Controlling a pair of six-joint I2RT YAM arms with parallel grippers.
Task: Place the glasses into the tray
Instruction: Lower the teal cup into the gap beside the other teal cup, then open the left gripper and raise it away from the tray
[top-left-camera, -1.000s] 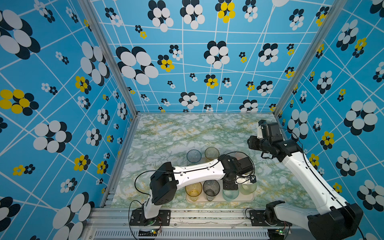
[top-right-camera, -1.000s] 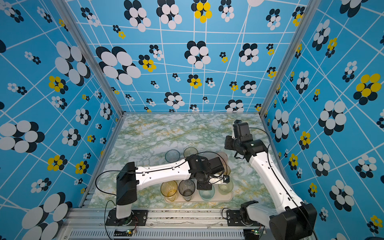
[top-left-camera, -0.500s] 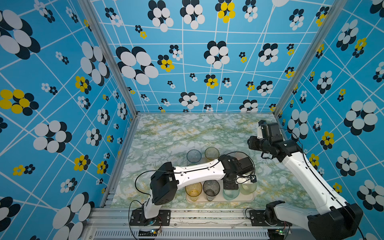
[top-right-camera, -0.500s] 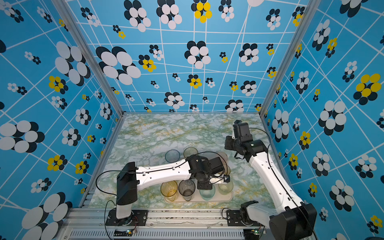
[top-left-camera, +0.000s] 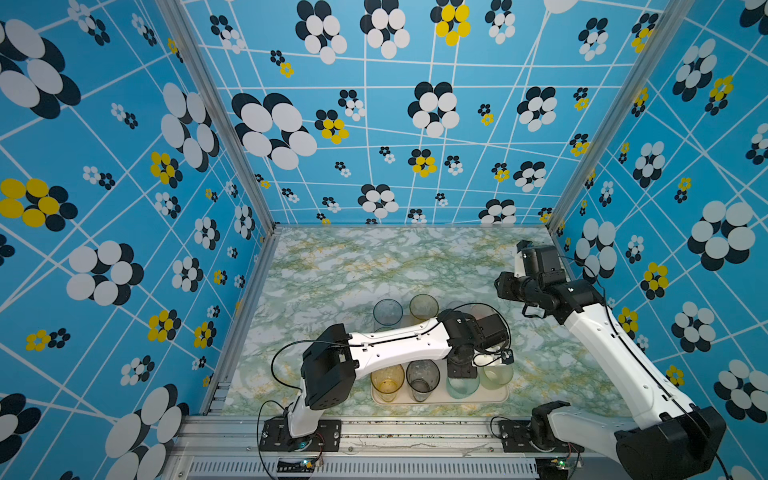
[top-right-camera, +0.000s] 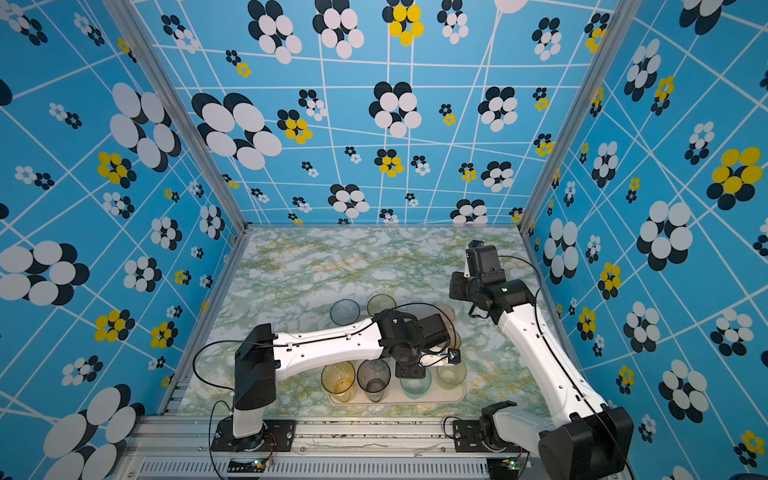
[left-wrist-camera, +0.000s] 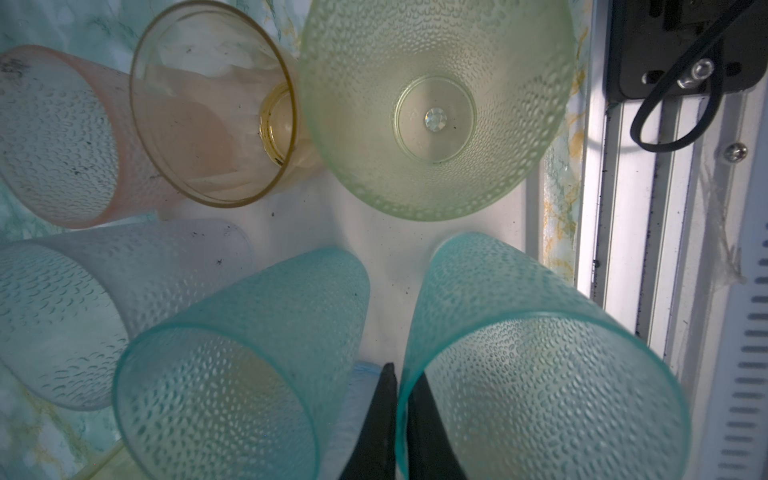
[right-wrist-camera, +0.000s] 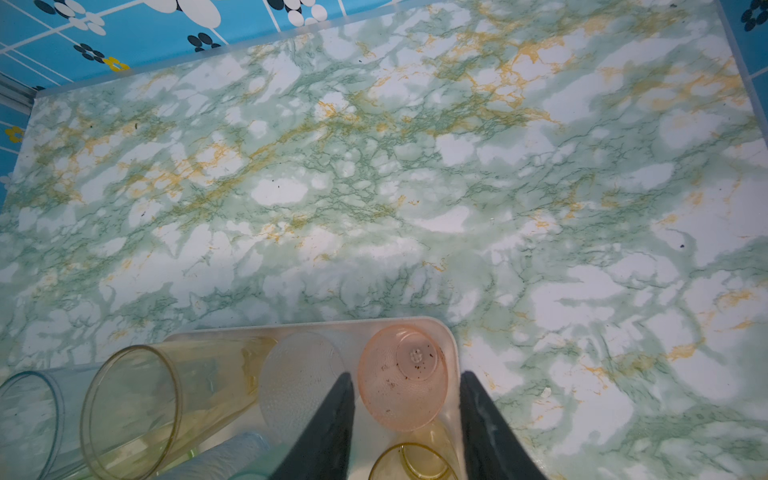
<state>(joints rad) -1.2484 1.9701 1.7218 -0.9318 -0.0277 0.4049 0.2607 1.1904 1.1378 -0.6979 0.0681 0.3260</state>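
Your left hand (left-wrist-camera: 404, 376) is pinched shut on the rim wall of a teal glass (left-wrist-camera: 540, 374) over the tray (left-wrist-camera: 386, 257). The tray is crowded, with a pale green glass (left-wrist-camera: 436, 108) and another teal glass (left-wrist-camera: 232, 374) close by. A skewed release could topple them. Your right hand (right-wrist-camera: 406, 374) hangs part-open and empty above the pink glass (right-wrist-camera: 401, 390).

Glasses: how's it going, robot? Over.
Left gripper pinching teal glass rim, over tray. Right gripper open, empty. Second teal glass close beside.
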